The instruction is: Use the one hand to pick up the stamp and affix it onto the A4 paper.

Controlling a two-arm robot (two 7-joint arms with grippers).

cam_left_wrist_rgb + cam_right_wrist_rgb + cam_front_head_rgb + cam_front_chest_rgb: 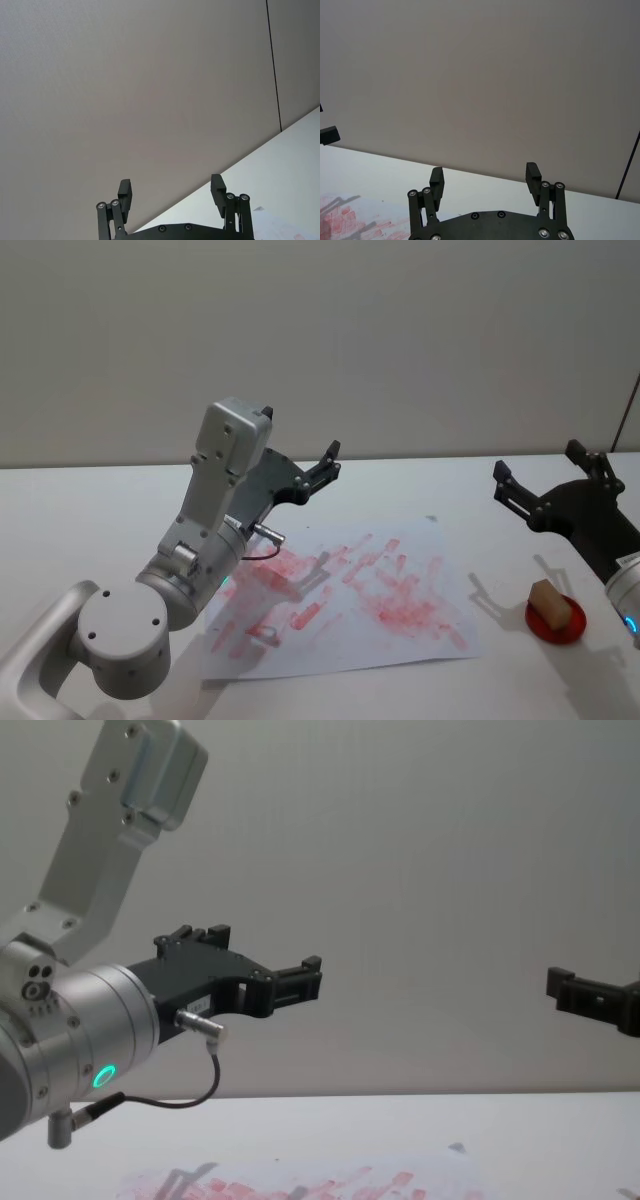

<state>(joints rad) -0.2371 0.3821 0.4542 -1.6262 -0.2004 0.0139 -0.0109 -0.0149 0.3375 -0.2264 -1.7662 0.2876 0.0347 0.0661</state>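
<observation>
The wooden stamp (549, 602) sits on a little red pad (556, 628) on the bench (90, 510), just right of the red-marked A4 paper (400, 635). The right hand (537, 462) hangs open in the air, farther back than the stamp. The left hand (332, 460), open too, hangs over the paper's far left.

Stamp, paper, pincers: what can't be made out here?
- Head view: the stamp rests on a red pad, so its underside is hidden.
- Head view: the left arm covers the A4 paper's far-left corner. The left pincer hangs open, raised over the table.
- Chest view: the bottom edge cuts off most of the paper, and the right edge cuts the open right pincer behind its fingertips.
</observation>
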